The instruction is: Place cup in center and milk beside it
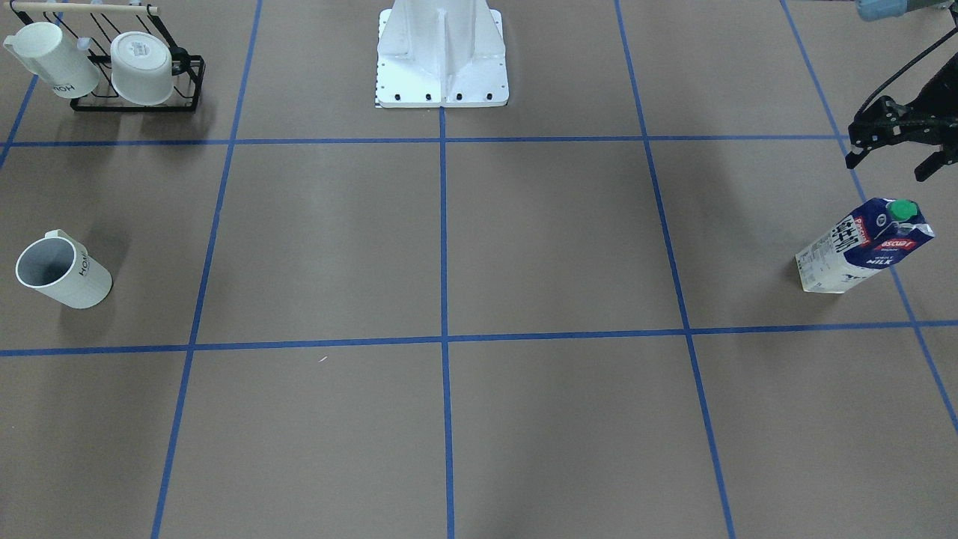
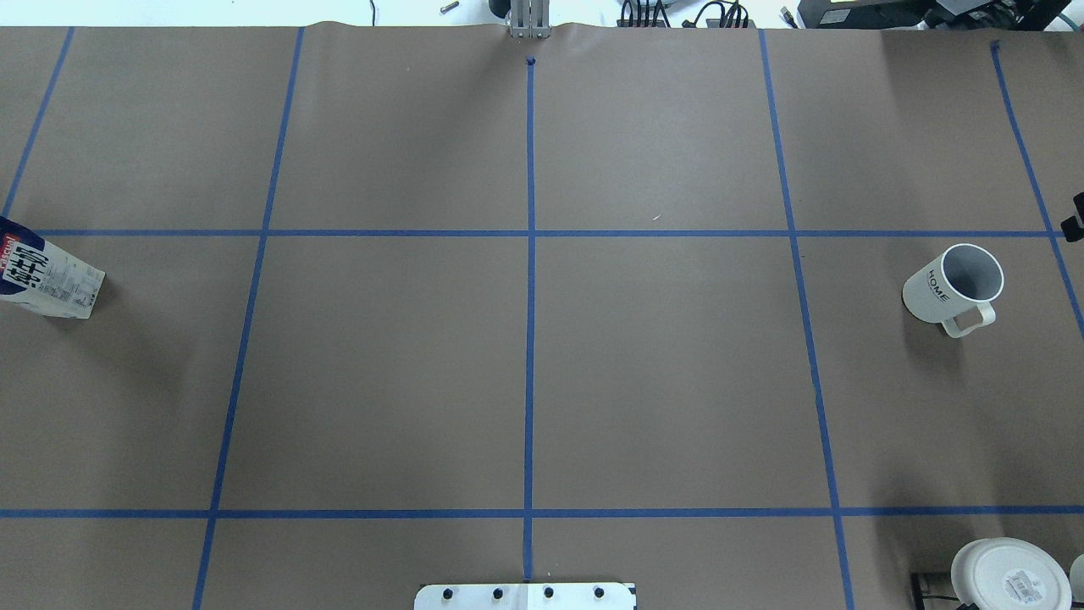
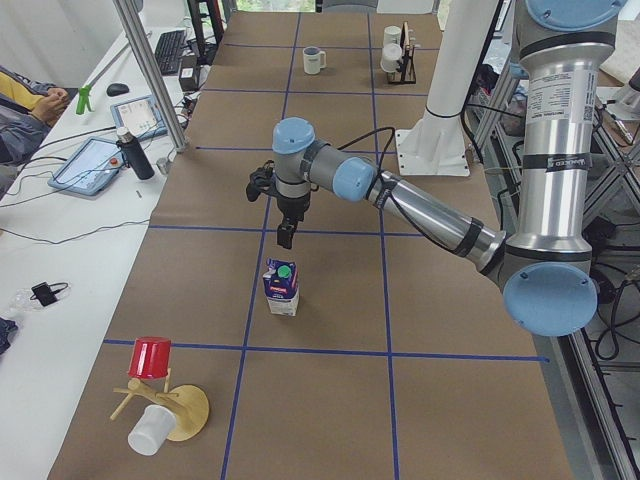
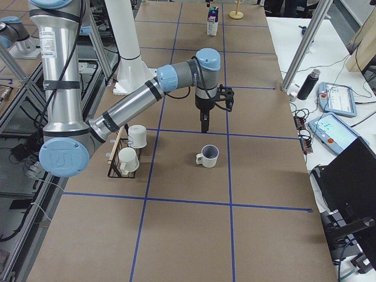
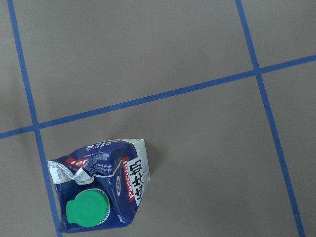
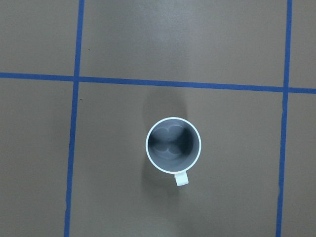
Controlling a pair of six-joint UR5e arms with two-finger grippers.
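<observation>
The cup (image 1: pixel 63 271) stands upright on the brown paper at the view's left, with "HOME" on its side. It also shows in the overhead view (image 2: pixel 953 288) and straight below the right wrist camera (image 6: pixel 173 144). The milk (image 1: pixel 864 245) stands upright at the far right, and also shows in the left wrist view (image 5: pixel 101 190). My left gripper (image 1: pixel 887 168) hovers open and empty above and behind the milk. My right gripper (image 4: pixel 204 126) hangs above the cup, empty; I cannot tell whether it is open or closed. The center crossing (image 1: pixel 444 340) is bare.
A black rack (image 1: pixel 135 75) holding two white mugs stands at the robot's right near corner. The white robot base (image 1: pixel 441 60) sits on the middle line. A wooden stand with a red cup (image 3: pixel 155 400) is at the table's left end.
</observation>
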